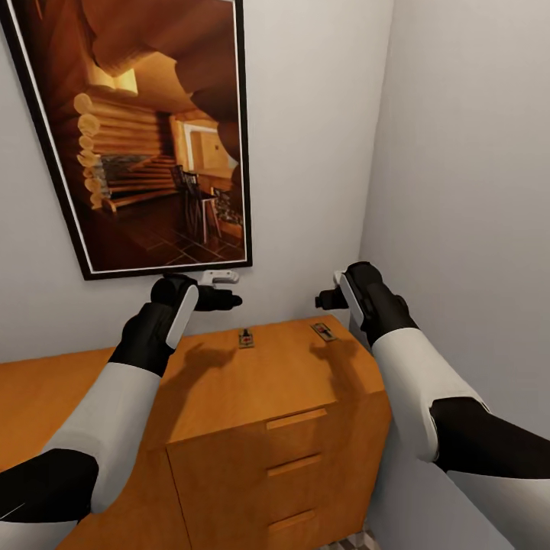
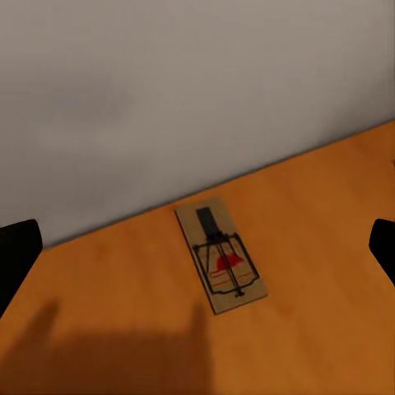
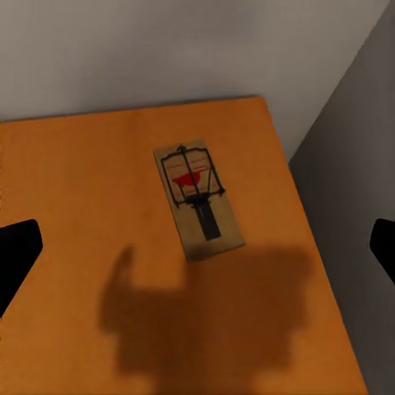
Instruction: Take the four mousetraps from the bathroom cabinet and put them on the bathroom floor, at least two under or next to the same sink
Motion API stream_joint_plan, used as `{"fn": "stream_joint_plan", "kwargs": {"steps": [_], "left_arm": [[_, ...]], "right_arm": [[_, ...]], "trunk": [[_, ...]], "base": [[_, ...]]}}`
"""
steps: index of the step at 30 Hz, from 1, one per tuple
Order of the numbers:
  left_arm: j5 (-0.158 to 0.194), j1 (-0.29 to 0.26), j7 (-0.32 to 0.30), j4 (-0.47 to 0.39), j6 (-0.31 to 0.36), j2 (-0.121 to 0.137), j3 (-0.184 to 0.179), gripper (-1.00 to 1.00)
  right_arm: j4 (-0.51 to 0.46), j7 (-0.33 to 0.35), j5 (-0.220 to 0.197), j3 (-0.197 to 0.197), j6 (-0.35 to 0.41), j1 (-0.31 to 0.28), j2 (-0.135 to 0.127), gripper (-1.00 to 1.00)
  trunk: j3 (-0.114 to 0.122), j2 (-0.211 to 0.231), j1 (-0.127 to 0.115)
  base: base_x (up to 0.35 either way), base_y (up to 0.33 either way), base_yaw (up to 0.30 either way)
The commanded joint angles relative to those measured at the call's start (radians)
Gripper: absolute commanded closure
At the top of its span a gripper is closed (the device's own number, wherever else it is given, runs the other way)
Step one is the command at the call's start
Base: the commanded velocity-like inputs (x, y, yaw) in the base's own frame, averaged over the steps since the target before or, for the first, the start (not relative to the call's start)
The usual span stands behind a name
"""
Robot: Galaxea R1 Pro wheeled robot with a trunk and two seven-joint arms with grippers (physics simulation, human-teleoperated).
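Note:
Two mousetraps lie flat on top of the orange wooden cabinet [image 1: 290, 382], close to the back wall. One mousetrap [image 1: 246, 338] [image 2: 220, 259] sits below and just ahead of my left gripper [image 1: 229, 290], which hovers open above it, its dark fingers [image 2: 16, 255] spread wide to either side. The other mousetrap [image 1: 323, 331] [image 3: 198, 200] lies near the cabinet's right rear corner under my right gripper [image 1: 325, 298], also open and holding nothing, fingers [image 3: 383, 247] well apart. A sliver of the bathroom floor [image 1: 353, 542] shows below the cabinet. The sink is out of view.
A large framed picture [image 1: 153, 137] hangs on the wall just above my left gripper. The right side wall [image 1: 473, 229] stands close against the cabinet's edge and my right arm. Several drawer fronts [image 1: 298, 443] face me.

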Motion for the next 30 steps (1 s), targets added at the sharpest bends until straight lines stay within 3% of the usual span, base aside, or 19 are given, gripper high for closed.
{"fn": "stream_joint_plan", "kwargs": {"steps": [1,10,22,30], "left_arm": [[0.004,-0.001,0.002,0.004,0.004,0.0,0.0,-1.0],[0.004,-0.001,0.002,0.068,0.004,-0.001,0.0,-1.0],[0.004,-0.001,0.002,0.09,0.004,-0.001,0.001,-1.0],[0.004,-0.001,0.002,0.117,0.004,0.0,0.001,-1.0]], "right_arm": [[0.001,0.004,0.006,0.001,0.004,-0.001,0.0,-1.0],[0.006,0.01,0.007,0.005,0.004,-0.002,0.0,-1.0],[0.008,0.01,0.007,0.005,0.004,-0.002,-0.004,-1.0],[0.117,0.019,0.008,0.001,0.004,-0.002,-0.006,-1.0]], "trunk": [[-0.001,-0.001,0.0],[-0.001,-0.001,0.0],[-0.001,-0.001,0.0],[-0.001,-0.001,0.0]], "base": [[0.026,0.0,0.0],[0.009,0.0,0.0],[0.001,0.0,0.0],[0.0,0.0,0.0]]}}
